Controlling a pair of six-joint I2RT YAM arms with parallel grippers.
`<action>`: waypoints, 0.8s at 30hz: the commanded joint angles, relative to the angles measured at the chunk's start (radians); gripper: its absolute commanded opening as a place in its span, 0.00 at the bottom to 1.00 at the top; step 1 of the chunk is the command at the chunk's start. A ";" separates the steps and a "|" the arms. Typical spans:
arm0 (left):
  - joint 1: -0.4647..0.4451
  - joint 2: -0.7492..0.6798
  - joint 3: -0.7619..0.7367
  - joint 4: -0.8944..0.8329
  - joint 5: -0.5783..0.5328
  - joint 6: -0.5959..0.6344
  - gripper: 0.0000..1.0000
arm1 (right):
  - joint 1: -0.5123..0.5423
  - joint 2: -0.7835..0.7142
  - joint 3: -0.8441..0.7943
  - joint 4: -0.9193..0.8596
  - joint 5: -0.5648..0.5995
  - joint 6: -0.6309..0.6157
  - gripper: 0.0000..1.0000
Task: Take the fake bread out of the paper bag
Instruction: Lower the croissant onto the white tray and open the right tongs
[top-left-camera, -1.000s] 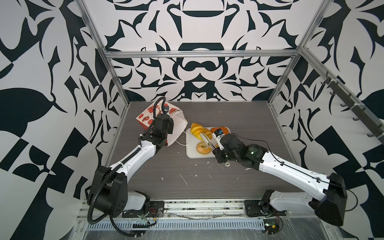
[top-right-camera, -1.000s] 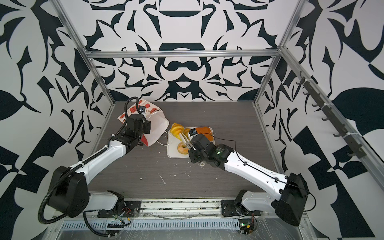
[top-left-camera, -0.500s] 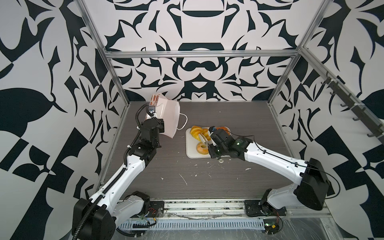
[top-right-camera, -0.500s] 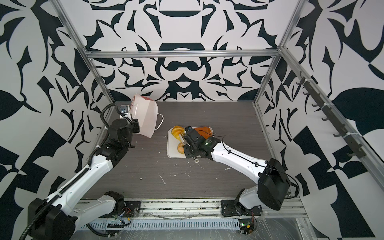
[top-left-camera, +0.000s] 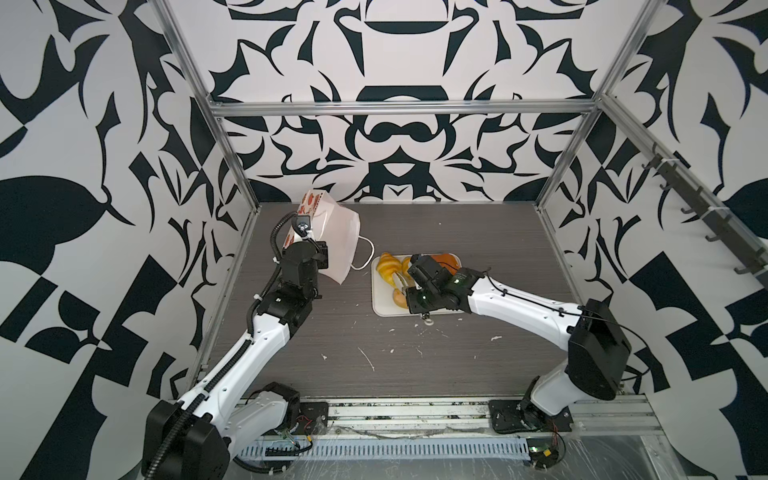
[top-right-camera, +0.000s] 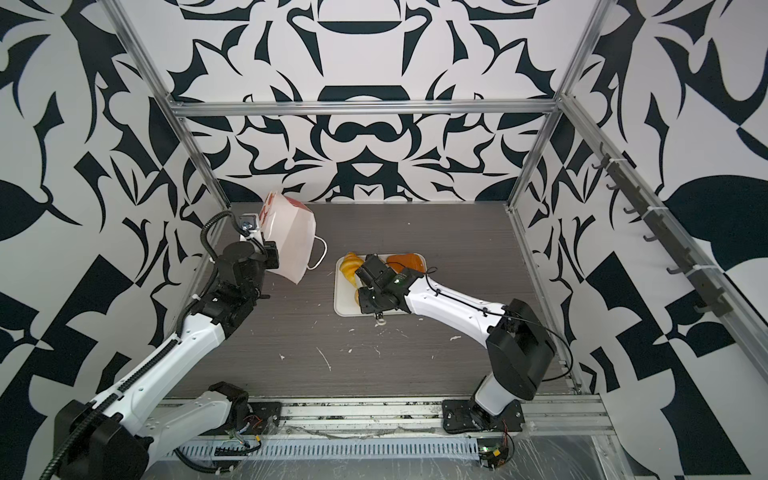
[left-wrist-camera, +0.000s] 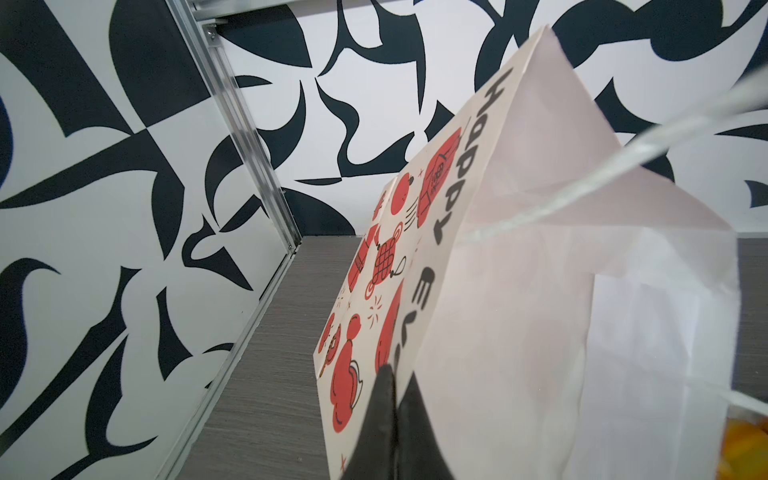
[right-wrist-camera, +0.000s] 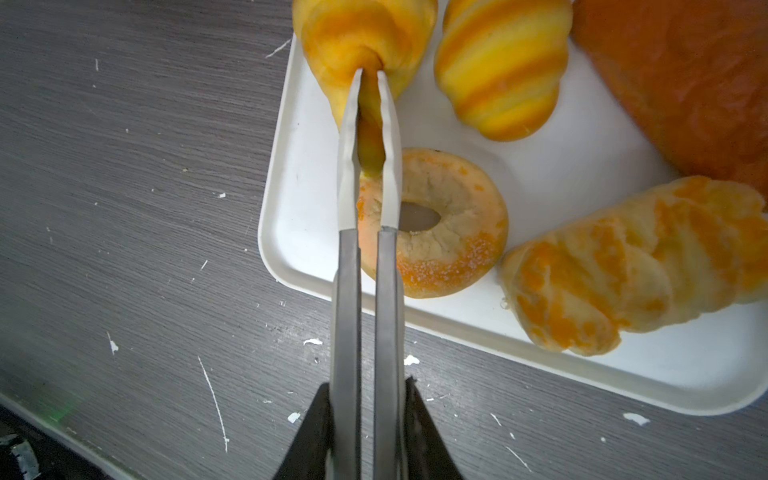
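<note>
Holding the paper bag (top-left-camera: 332, 232) up left of the tray (top-left-camera: 384, 305), your left gripper (left-wrist-camera: 390, 386) has its black fingers pressed flat together on the paper at the red printed band. The bag (top-right-camera: 291, 237) is tipped, with the printed end toward the back wall and the plain white mouth end lowest and nearest the tray. It appears to be off the table (top-left-camera: 457, 361). One string handle (top-left-camera: 365, 255) hangs off the mouth end toward the tray's far left corner, without touching it.

All five pieces of fake bread (top-left-camera: 388, 268) you can see are at the tray, none in the bag.

- Your right gripper (right-wrist-camera: 370, 75) is over the tray's left side, its long fingers nearly closed, pinching the tapered end of a croissant (right-wrist-camera: 361, 33). Whether that piece is clear of the tray surface cannot be told.
- The second croissant (right-wrist-camera: 503, 66) lies just beside the held one.
- The ring doughnut (right-wrist-camera: 453, 249) lies flat under the gripper fingers.
- The glazed pastry (right-wrist-camera: 636, 266) is beside the doughnut.
- The orange-brown piece (right-wrist-camera: 685, 83) is at the tray's far right.

White flecks (top-left-camera: 432, 332) are scattered on the table just off the tray's near edge.
</note>
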 joint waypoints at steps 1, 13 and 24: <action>0.004 -0.025 -0.004 0.049 0.009 -0.002 0.00 | 0.015 -0.006 0.009 0.067 0.000 0.069 0.20; 0.005 -0.018 -0.014 0.067 0.018 -0.010 0.00 | 0.051 0.039 -0.010 0.097 -0.021 0.137 0.25; 0.005 -0.011 -0.011 0.071 0.017 -0.009 0.00 | 0.086 -0.027 -0.058 0.093 0.016 0.176 0.43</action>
